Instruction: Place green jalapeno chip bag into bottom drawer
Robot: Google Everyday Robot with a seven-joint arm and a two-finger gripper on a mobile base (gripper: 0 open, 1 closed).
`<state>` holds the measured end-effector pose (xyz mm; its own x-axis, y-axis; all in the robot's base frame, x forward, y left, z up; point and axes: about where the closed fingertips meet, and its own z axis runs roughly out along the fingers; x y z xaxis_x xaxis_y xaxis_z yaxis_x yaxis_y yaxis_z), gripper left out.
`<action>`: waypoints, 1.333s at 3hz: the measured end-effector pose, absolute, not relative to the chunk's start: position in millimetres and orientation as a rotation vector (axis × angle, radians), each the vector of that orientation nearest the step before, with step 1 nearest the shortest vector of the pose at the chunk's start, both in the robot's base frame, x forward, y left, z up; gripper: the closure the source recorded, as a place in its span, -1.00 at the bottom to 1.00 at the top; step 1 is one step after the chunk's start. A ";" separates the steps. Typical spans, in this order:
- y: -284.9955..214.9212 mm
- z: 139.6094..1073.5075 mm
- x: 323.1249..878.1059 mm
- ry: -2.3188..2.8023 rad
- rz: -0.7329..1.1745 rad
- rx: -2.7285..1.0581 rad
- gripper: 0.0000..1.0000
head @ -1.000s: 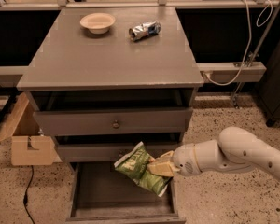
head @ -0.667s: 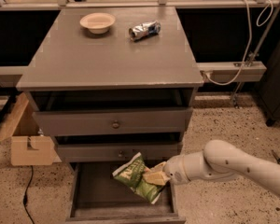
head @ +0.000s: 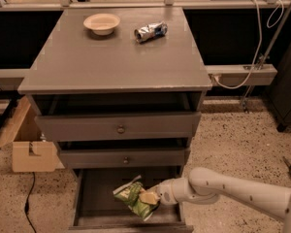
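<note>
The green jalapeno chip bag (head: 134, 197) is wrinkly green foil with pale print. It hangs inside the open bottom drawer (head: 94, 205) of the grey cabinet, right of the drawer's middle and close to its flat floor. My gripper (head: 148, 197) comes in from the right on a white arm and is opening at the bag's right edge. I cannot tell whether the bag touches the drawer floor.
On the cabinet top (head: 114, 52) stand a pale bowl (head: 102, 23) and a shiny silver-and-blue can. Two shallower drawers with round knobs (head: 120, 129) stick out slightly above. A cardboard box (head: 30, 149) sits on the floor at the left.
My gripper has moved left and down with the bag, bringing it lower into the open bottom drawer.
</note>
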<state>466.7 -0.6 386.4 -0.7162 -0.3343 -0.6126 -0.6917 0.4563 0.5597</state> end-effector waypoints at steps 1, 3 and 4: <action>9.5 333.1 474.8 2.304 1.223 -0.749 0.16; 10.6 282.6 487.9 2.293 1.293 -0.609 -0.77; -10.8 289.0 498.7 2.253 1.251 -0.540 -1.00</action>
